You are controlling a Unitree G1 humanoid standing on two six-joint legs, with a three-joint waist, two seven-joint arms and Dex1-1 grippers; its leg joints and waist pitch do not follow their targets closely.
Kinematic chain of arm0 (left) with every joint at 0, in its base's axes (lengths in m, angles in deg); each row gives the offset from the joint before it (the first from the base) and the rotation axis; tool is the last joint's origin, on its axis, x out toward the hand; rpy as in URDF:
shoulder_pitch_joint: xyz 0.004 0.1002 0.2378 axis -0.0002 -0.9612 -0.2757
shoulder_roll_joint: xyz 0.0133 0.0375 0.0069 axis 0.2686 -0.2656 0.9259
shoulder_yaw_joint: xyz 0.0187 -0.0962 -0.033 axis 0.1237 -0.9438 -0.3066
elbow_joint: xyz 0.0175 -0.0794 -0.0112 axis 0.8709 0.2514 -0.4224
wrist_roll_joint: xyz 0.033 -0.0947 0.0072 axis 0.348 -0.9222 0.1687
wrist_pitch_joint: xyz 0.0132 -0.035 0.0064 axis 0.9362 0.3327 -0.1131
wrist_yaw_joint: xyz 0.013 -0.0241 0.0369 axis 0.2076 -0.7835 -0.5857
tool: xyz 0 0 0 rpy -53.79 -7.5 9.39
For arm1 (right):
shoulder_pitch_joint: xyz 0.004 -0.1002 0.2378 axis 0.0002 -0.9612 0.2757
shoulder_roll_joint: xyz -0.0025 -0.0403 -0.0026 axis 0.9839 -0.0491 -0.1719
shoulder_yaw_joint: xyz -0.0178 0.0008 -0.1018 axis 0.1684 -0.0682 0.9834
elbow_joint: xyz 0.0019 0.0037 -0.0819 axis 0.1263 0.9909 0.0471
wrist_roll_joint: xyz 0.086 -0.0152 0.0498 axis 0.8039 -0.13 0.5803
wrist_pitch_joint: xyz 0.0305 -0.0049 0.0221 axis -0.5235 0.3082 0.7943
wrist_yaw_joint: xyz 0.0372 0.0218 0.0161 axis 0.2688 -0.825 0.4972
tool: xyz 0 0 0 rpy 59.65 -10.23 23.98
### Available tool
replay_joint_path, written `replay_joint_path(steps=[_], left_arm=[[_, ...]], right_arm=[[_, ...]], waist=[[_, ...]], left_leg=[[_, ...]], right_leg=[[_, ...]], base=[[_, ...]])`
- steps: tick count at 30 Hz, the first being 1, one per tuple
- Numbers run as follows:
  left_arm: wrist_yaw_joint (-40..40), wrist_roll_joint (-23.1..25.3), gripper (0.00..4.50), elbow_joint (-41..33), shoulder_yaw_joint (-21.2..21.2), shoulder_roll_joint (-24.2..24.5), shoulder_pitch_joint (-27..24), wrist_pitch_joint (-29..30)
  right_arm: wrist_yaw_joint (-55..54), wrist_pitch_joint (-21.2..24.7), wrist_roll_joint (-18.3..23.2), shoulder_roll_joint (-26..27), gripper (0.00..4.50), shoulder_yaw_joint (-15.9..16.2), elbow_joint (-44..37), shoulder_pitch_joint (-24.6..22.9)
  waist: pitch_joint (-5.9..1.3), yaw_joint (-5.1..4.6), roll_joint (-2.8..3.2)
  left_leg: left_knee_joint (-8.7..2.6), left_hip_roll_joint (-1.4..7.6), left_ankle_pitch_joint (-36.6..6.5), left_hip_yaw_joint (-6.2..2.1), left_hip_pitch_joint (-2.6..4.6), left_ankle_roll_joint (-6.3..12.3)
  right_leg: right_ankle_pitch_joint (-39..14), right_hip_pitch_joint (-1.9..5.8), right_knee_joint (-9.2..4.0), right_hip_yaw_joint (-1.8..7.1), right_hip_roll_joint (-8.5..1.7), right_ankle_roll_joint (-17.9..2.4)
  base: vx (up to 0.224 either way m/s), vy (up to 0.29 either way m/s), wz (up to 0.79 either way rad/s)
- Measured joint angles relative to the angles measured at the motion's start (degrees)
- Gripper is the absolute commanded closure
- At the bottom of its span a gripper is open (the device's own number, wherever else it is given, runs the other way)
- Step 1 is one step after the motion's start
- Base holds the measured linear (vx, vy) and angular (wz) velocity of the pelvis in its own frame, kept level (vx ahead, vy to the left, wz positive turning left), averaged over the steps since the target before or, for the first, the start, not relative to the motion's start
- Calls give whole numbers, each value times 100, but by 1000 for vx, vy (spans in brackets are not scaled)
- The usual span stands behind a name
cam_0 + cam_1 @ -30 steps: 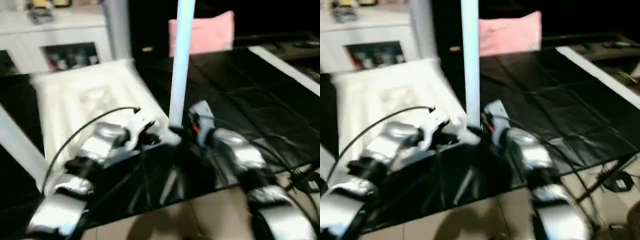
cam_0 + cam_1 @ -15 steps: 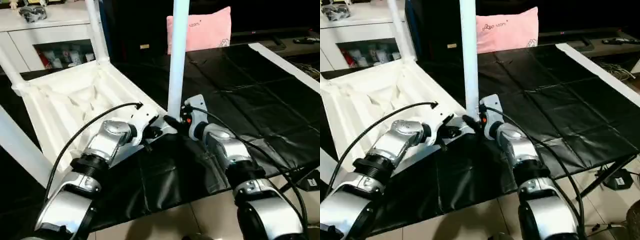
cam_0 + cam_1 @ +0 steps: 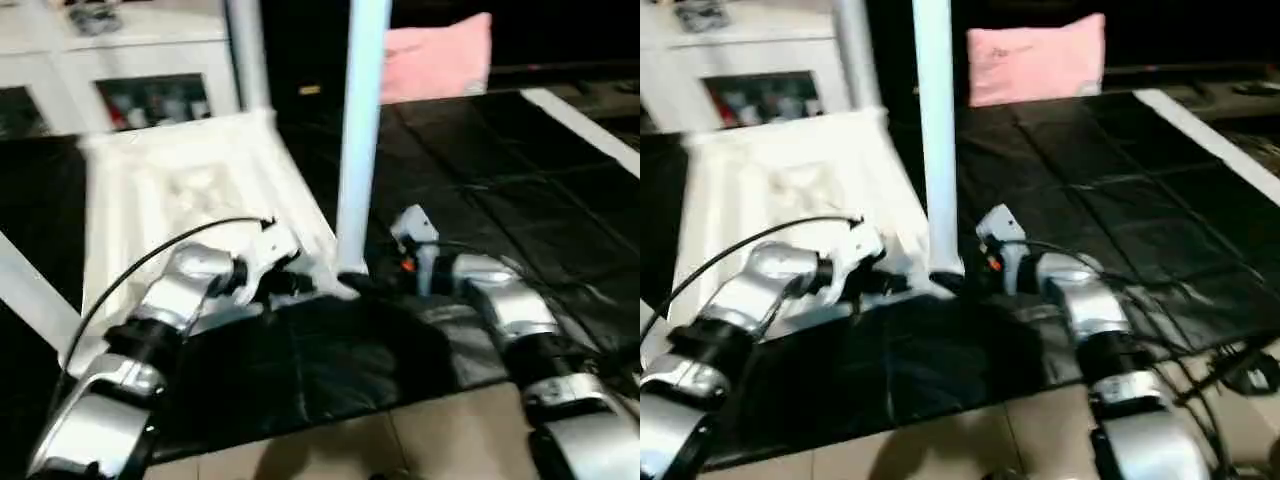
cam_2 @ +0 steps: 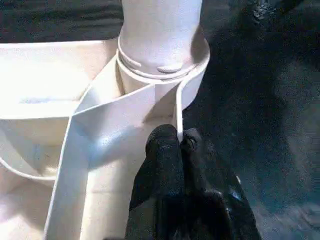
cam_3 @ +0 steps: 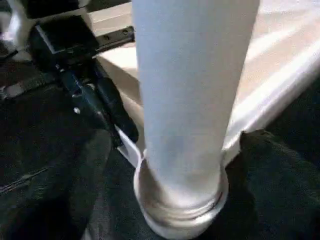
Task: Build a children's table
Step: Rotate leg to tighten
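Note:
The white tabletop (image 3: 180, 190) lies upside down on the black sheet, ribbed side up. A white leg (image 3: 358, 130) stands upright in its near corner socket (image 4: 192, 87). My left gripper (image 4: 177, 140) is shut on the thin rim of the tabletop right beside that socket. My right gripper (image 3: 372, 283) sits low at the foot of the same leg (image 5: 190, 100), open, with one black finger (image 5: 100, 155) on each side and gaps to the tube. Another leg (image 3: 245, 55) rises from a far corner, and a third (image 3: 30, 295) slants at the left.
A white glass-door cabinet (image 3: 150, 80) stands behind the tabletop. A pink cushion (image 3: 440, 55) rests at the back of the black sheet (image 3: 500, 200). A white strip (image 3: 585, 120) runs along the right. Tiled floor (image 3: 400, 450) shows below the sheet's near edge.
My right gripper's fingers have spread apart and let go of the leg's base. The left gripper stays pinched on the rim. The camera has shifted.

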Motion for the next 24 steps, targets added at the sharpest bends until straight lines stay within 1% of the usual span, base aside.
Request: replay_joint_path(steps=[2, 7, 8, 11, 12, 15, 17, 20, 22, 24], left_arm=[[317, -24, 450, -8, 68, 129, -11, -141], [820, -49, 450, -53, 135, 306, -94, -360], [913, -68, 450, -64, 167, 336, -102, -391], [1146, -106, 450, -87, 232, 394, -114, -457], [1200, -105, 450, -101, 250, 408, -115, -470], [1357, -106, 450, -143, 313, 446, -118, -538], [1407, -107, 450, -173, 335, 442, -120, -559], [1503, -115, 450, -194, 351, 438, -120, -583], [1540, -115, 450, -245, 395, 438, -124, -584], [1568, -117, 450, -289, 420, 437, -138, -584]], right_arm=[[373, -71, 1, -132, 8, 117, -88, -82], [1005, -68, 95, -282, 8, 179, -110, -88], [1112, -68, 124, -306, 23, 210, -110, -88], [1347, -68, 147, -358, 23, 299, -109, -87], [1411, -65, 158, -364, 52, 327, -109, -86], [1644, -61, 168, -378, 57, 393, -107, -83], [1724, -58, 168, -379, 90, 395, -106, -83], [1776, -63, 168, -378, 110, 447, -97, -83], [1777, -68, 168, -366, 134, 497, -82, -83], [1788, -68, 168, -349, 148, 502, -69, -76]], waist=[[0, 31, 0], [0, 70, 0], [0, 75, 0], [0, 102, -1], [0, 107, -1], [1, 126, -2], [2, 154, -4], [3, 191, -5], [3, 221, -6], [4, 232, -7]], left_leg=[[0, 0, -1, 1, 0, 5], [0, 0, -2, 3, 4, 2], [0, 0, -2, 4, 4, 2], [0, 0, -2, 4, 4, 3], [0, 0, -2, 5, 4, 2], [0, 0, -2, 5, 4, 2], [0, 0, -2, 6, 4, 2], [0, 0, -1, 7, 5, 3], [0, 0, -1, 8, 5, 3], [0, 0, -2, 9, 5, 2]], right_leg=[[-1, 0, -1, 2, 0, 1], [-1, 2, 0, 3, 0, 1], [-1, 2, 1, 3, 0, 1], [-1, 2, 1, 4, -1, 1], [-1, 2, 1, 4, -2, 1], [-1, 2, 1, 4, -2, 1], [-1, 2, 1, 5, -2, 1], [-1, 2, 1, 6, -2, 1], [-1, 2, 2, 6, -2, 1], [-1, 1, 2, 7, -2, 1]], base=[[0, 0, 0], [0, 0, 0], [0, 0, 0], [0, 0, 0], [0, 0, 0], [0, 0, 0], [0, 0, 0], [0, 0, 0], [0, 0, 0], [0, 0, 0]])
